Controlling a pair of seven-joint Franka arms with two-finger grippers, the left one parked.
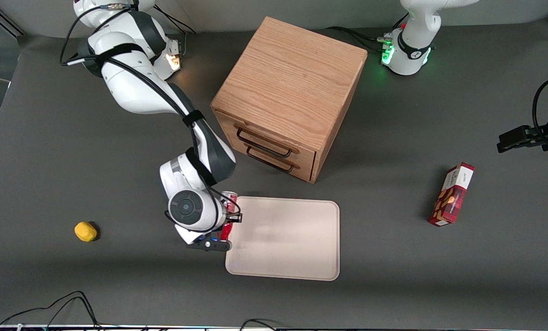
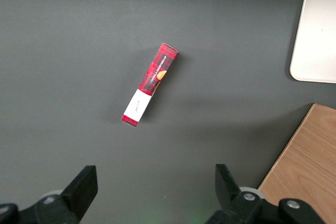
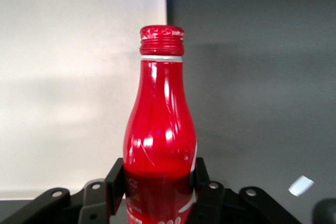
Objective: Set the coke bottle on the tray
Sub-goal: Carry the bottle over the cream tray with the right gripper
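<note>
My gripper (image 1: 228, 216) is shut on the coke bottle (image 3: 160, 129), a slim red bottle with a red cap. Its black fingers (image 3: 114, 184) press on both sides of the lower body. In the front view the bottle (image 1: 229, 208) shows only as a red sliver beside the wrist, right at the edge of the pale beige tray (image 1: 285, 239) that faces the working arm's end of the table. In the right wrist view the tray (image 3: 73, 82) lies under and beside the bottle's neck; the bottle straddles the tray's edge and the grey table.
A wooden two-drawer cabinet (image 1: 288, 94) stands farther from the front camera than the tray. A red snack box (image 1: 452, 194) lies toward the parked arm's end, also in the left wrist view (image 2: 150, 85). A yellow lump (image 1: 85, 231) lies toward the working arm's end.
</note>
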